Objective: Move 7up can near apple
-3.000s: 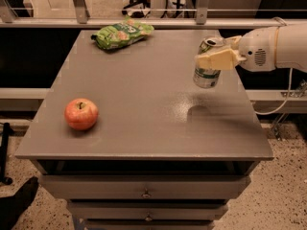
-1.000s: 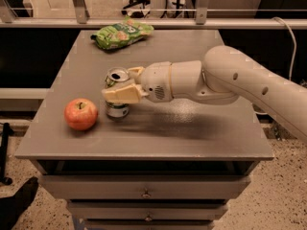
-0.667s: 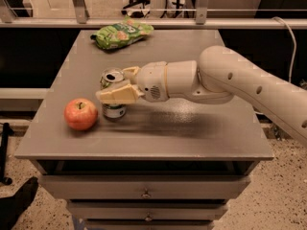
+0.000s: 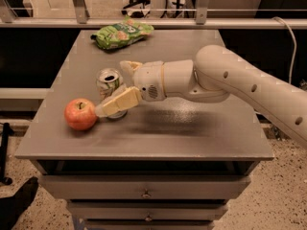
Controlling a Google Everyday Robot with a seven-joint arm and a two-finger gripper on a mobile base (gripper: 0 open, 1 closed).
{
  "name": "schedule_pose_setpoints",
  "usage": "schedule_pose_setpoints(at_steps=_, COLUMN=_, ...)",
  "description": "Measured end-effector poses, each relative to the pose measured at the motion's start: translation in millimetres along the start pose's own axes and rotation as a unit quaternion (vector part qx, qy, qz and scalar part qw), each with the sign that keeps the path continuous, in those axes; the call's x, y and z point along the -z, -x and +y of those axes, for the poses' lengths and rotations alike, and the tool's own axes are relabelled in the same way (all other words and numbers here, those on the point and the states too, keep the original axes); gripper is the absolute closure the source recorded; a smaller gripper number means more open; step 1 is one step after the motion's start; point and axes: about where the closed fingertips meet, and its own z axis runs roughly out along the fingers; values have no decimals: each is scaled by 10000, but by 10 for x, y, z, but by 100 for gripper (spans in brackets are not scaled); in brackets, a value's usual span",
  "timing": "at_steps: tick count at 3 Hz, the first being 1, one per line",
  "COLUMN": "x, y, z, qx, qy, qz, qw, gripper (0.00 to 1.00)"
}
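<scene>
The end effector (image 4: pixel 113 87) has swung leftward across the tabletop (image 4: pixel 192 128), bringing the 7up can (image 4: pixel 107 82) with it. The can now stands between its fingers (image 4: pixel 120 101), with the apple (image 4: pixel 80 114) just off the nearer fingertip. The fingers look spread wider than a moment ago.

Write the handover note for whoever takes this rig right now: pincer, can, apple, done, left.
Pincer: low at the 7up can, arm reaching in from the right side of the table. It is open, not gripping the can.
7up can: upright on the table, close beside the apple, just behind and to the right of it.
Apple: near the front left of the table.
Done: the can stands near the apple.
Left: probably just back the arm out without knocking the can.
Green snack bag at the far edge plays no part.
</scene>
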Motion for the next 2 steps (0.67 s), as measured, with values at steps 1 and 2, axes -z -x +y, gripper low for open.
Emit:
schedule_pose_setpoints(at_steps=1, x=706, y=234, z=-332, qx=335, qy=-564, qz=37, qw=9978, gripper=0)
schedule_pose_setpoints(at_steps=2, x=1442, y=517, z=-664, qx=700, qy=-1162, qz=87, qw=9907, gripper=0)
